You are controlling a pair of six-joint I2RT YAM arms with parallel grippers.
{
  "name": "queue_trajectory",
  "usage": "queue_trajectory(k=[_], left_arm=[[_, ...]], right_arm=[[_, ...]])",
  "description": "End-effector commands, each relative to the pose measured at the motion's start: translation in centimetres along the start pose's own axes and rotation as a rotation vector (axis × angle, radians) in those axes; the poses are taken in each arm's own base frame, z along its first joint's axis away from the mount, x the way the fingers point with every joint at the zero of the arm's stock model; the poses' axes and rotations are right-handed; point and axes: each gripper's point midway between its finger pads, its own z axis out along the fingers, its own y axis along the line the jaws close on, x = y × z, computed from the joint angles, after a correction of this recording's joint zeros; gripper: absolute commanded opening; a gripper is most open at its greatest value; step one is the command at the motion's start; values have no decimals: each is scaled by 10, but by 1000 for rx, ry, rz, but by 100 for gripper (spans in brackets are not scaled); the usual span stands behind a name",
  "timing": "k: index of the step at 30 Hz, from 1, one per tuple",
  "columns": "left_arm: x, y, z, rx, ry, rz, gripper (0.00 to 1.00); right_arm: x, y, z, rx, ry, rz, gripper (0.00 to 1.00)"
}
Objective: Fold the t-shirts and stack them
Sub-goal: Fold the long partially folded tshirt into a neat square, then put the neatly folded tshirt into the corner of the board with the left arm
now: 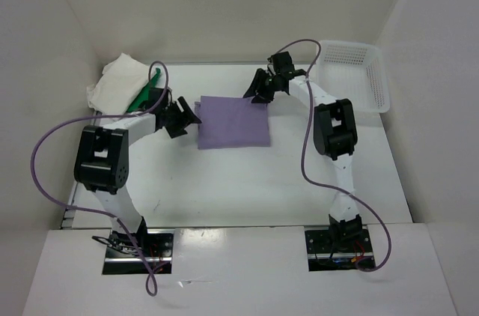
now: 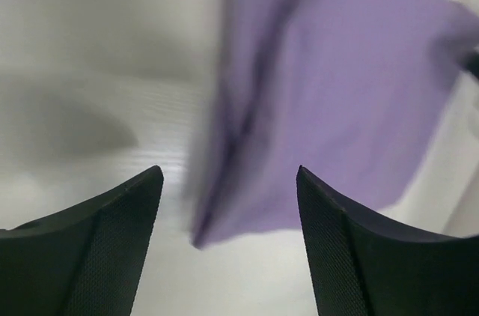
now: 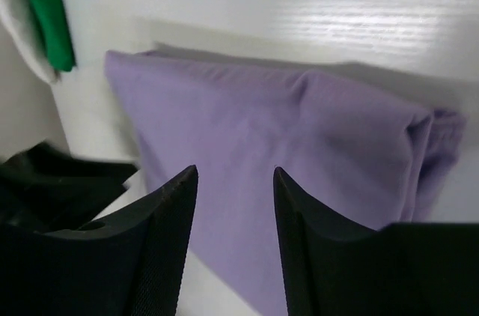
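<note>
The light purple t-shirt (image 1: 233,122) lies folded into a flat rectangle in the middle of the table; it also shows in the left wrist view (image 2: 337,91) and the right wrist view (image 3: 284,151). My left gripper (image 1: 182,117) is open and empty just off its left edge. My right gripper (image 1: 260,91) is open and empty above its far right corner. The white-cream t-shirt (image 1: 114,80) lies crumpled at the far left. The bright green t-shirt (image 1: 144,93) lies beside it, partly hidden by my left arm, and shows in the right wrist view (image 3: 45,9).
A white plastic lattice basket (image 1: 352,73) stands at the far right of the table. White walls close in the table on three sides.
</note>
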Motion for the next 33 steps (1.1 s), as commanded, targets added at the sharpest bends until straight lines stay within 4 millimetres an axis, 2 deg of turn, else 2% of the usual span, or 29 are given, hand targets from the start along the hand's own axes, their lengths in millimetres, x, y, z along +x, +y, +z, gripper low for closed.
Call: queue_trajectory(k=[1,4,5,6,7,8,9,10,11,13,14,15,16,17,18,19,20,21,22,23,24,25,27,28,30,31,32,33], left_arm=[[-4,16,22,-30,32,42,80],[-4,15,40,1,68,59,80],[-4,15,44,7,78,67,80],[4,19,54,-2,103,78,78],[5,18,58,5,114,76,78],[9,8,63,27,128,107,77],[17,13,73,14,154,105,74],[20,12,77,30,173,111,72],[24,7,88,43,190,113,66],[33,-4,97,71,212,116,53],[34,-12,101,89,216,96,43],[29,-28,102,117,199,105,32],[26,-38,102,133,191,105,16],[21,-58,99,167,170,113,10],[0,-81,95,208,127,134,6],[0,-82,95,207,128,119,3],[-23,-113,82,263,85,135,1],[-34,-130,74,293,67,139,0],[-54,-140,66,311,31,141,0],[-83,-169,47,366,-25,155,0],[-100,-176,39,380,-54,142,0],[-126,-174,26,382,-97,121,0],[-172,-190,-9,420,-205,122,0],[-200,-180,-29,414,-262,106,0],[-235,-171,-65,402,-358,82,0],[-259,-141,-80,373,-406,28,0],[-274,-134,-104,383,-462,18,0],[-283,-117,-113,368,-489,-15,2]], right_arm=[[-30,71,-71,-142,-138,-103,51],[-12,65,-84,-132,-125,-95,53],[-14,77,-102,-154,-154,-113,54],[-11,82,-109,-172,-161,-123,54],[0,76,-109,-171,-139,-115,54],[0,84,-123,-188,-161,-130,54],[4,88,-128,-207,-164,-128,54],[15,79,-127,-192,-142,-103,54],[16,86,-140,-210,-165,-118,54],[27,79,-145,-196,-163,-111,54],[31,78,-149,-196,-163,-111,54],[34,84,-161,-208,-179,-122,54],[45,75,-161,-195,-161,-110,54],[49,80,-173,-207,-177,-121,54],[65,66,-171,-183,-145,-99,54],[73,63,-175,-180,-141,-97,54],[75,57,-181,-173,-151,-87,54],[88,47,-191,-168,-145,-73,54],[95,45,-196,-168,-146,-73,54],[99,37,-202,-157,-149,-48,54],[109,27,-208,-148,-156,-35,54],[118,22,-210,-136,-140,-24,54],[132,6,-209,-105,-113,-4,54],[137,5,-210,-109,-102,-11,54],[142,-1,-210,-103,-85,5,54],[142,-1,-209,-103,-85,5,54],[143,0,-210,-110,-80,4,54],[143,3,-210,-125,-78,-1,54]])
